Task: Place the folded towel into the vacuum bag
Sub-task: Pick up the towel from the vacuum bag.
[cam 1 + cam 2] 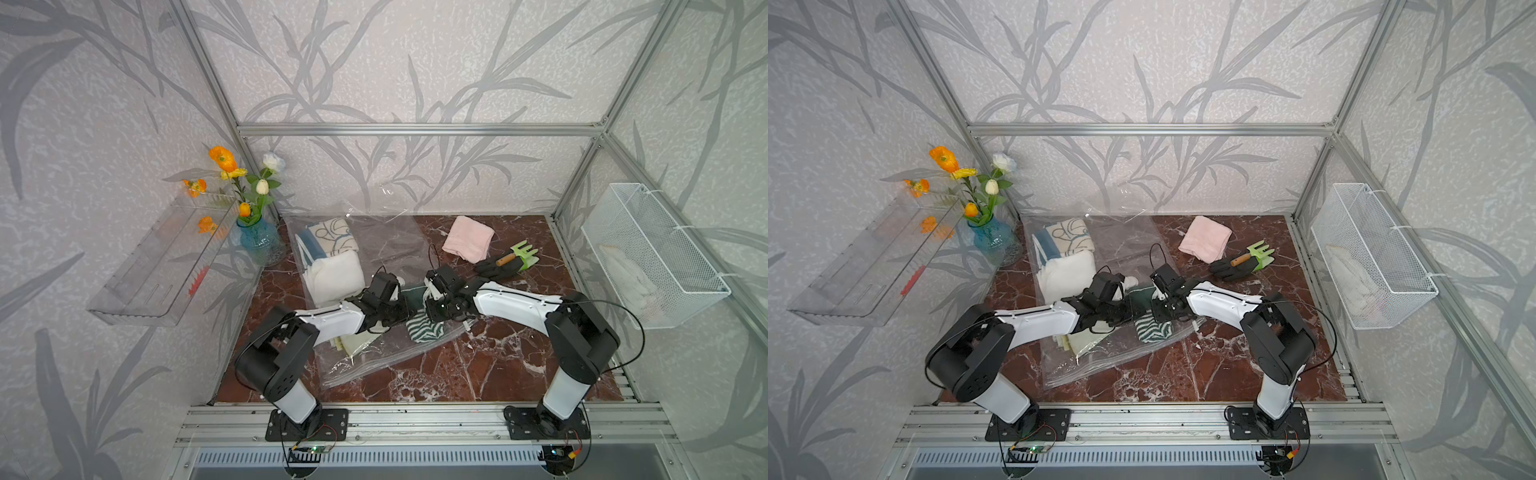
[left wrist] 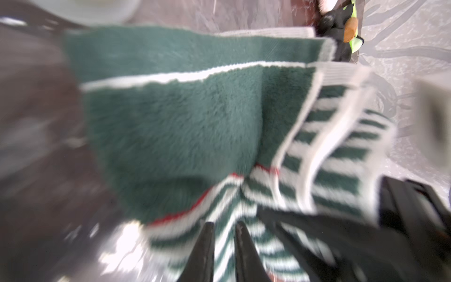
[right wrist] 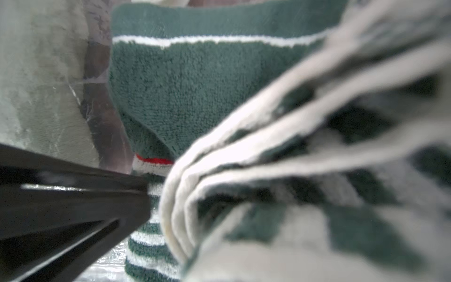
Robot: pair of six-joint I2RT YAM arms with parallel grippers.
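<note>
The folded towel [image 1: 424, 328], dark green with white stripes, lies mid-table on the clear, crinkly vacuum bag [image 1: 374, 241] in both top views [image 1: 1152, 328]. Both arms meet over it. My left gripper [image 1: 409, 311] comes in from the left. In the left wrist view its two black fingertips [image 2: 225, 244] stand close together with striped towel [image 2: 170, 122] beneath them. From the right, my right gripper [image 1: 430, 311] reaches the same towel. Bunched towel layers [image 3: 268, 151] rise right up to the right wrist camera and hide its fingers.
Inside the bag lie a white towel [image 1: 332, 274], a patterned one [image 1: 328, 237] and a cream item [image 1: 353, 343]. A pink cloth [image 1: 467, 239] and a black glove with a green rake [image 1: 505, 264] sit back right. A flower vase [image 1: 259, 241] stands back left. A wire basket [image 1: 652, 257] hangs on the right wall.
</note>
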